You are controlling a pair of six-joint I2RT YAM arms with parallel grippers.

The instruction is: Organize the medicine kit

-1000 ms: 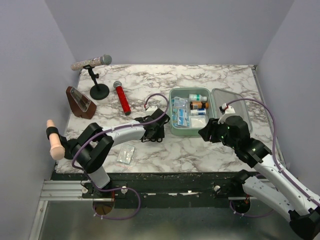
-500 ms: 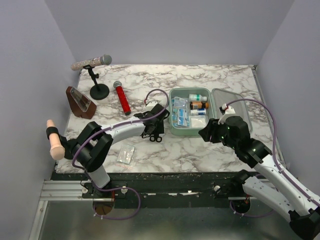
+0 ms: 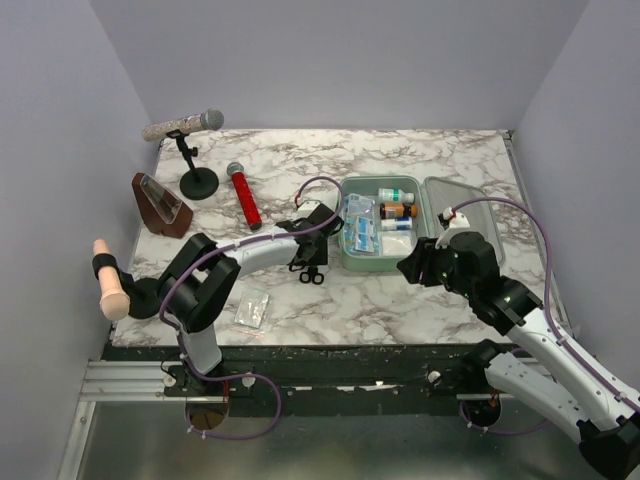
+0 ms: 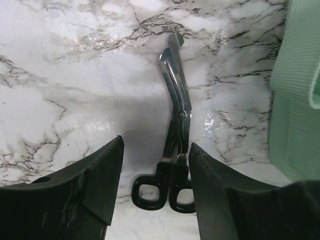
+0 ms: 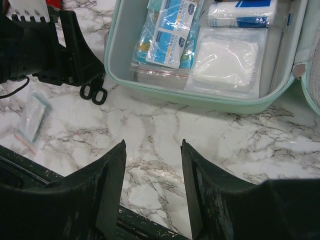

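Observation:
The medicine kit (image 3: 348,258) lies open on the marble table, its lid (image 3: 470,215) flat to the right, with bottles, packets and gauze inside. Just left of it lie black-handled scissors (image 3: 312,277). My left gripper (image 3: 311,262) hovers open over them. In the left wrist view the scissors (image 4: 177,115) point away, their handles lie between the fingers of the left gripper (image 4: 156,142), and the kit's wall (image 4: 295,100) stands at the right. My right gripper (image 3: 412,268) is open and empty in front of the kit. Its view shows the right gripper (image 5: 152,142) over bare marble below the kit's rim (image 5: 200,100).
A small clear packet (image 3: 252,308) lies near the front edge. At the back left are a red microphone (image 3: 244,195), a glitter microphone on a black stand (image 3: 185,127) and a brown wedge (image 3: 160,205). A peach handle (image 3: 108,280) sticks up at the left edge.
My left gripper has shifted a little toward the kit and farther back, uncovering the scissor handles, and its jaws have narrowed slightly. The right arm has stayed put.

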